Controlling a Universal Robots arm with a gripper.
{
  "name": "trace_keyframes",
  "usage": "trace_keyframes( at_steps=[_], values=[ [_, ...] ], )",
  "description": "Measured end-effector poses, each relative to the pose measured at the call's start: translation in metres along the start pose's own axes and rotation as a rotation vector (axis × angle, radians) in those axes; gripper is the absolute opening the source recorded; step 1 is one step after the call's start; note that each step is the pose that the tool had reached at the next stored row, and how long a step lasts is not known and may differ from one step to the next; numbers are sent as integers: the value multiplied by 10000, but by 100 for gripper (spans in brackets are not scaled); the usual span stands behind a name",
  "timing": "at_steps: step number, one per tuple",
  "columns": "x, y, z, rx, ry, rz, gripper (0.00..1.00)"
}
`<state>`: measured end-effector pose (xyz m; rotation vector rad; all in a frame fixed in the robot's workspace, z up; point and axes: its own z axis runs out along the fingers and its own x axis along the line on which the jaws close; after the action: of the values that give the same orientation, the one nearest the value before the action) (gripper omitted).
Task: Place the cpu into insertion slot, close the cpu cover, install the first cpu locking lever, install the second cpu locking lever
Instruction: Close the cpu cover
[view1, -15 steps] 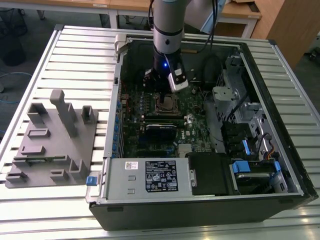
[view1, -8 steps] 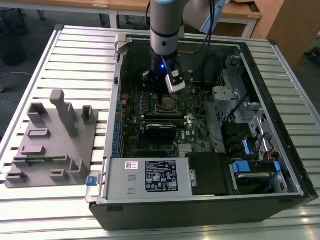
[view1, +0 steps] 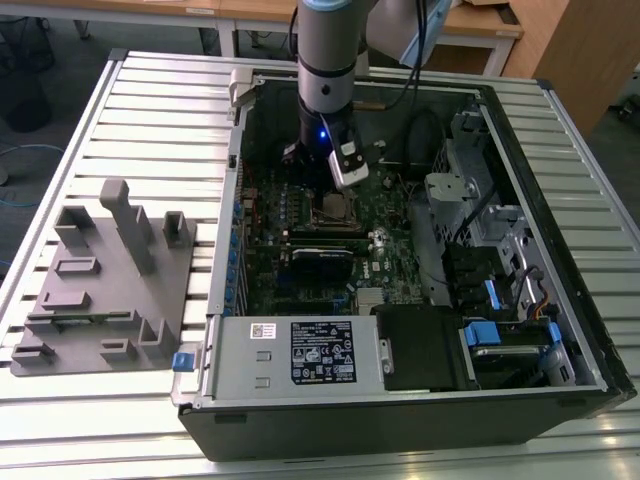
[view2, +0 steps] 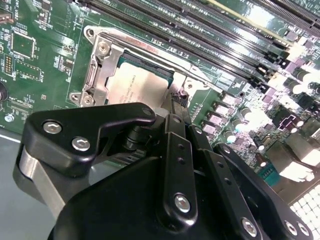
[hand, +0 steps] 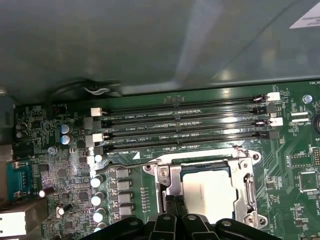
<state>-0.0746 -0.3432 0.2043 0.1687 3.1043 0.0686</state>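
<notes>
Black gripper (view2: 179, 107) bulk sat right up front in the second wrist view, jaws pressed together with nothing visible between them. Under the tips was the green motherboard (hand: 50, 165), and the insertion slot (view1: 335, 208) sat right below them. The tips were at the cpu cover (hand: 170, 182) edge. The cover lay flat, and the cpu (hand: 210, 192) sat seated just past them, showing through its window.

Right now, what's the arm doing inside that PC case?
The arm's gripper is down inside the open computer case, right at the edge of the insertion slot. The cpu sits in the slot, and the cpu cover appears to lie flat around it. Whether either locking lever is latched can't be told.
</notes>
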Motion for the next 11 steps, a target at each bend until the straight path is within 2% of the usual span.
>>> trace_keyframes(
  at_steps=[4,11],
  values=[
    [2,-1,12,-10,-4,-256,10],
    [23,-4,41,-11,-12,-354,10]
  ],
)
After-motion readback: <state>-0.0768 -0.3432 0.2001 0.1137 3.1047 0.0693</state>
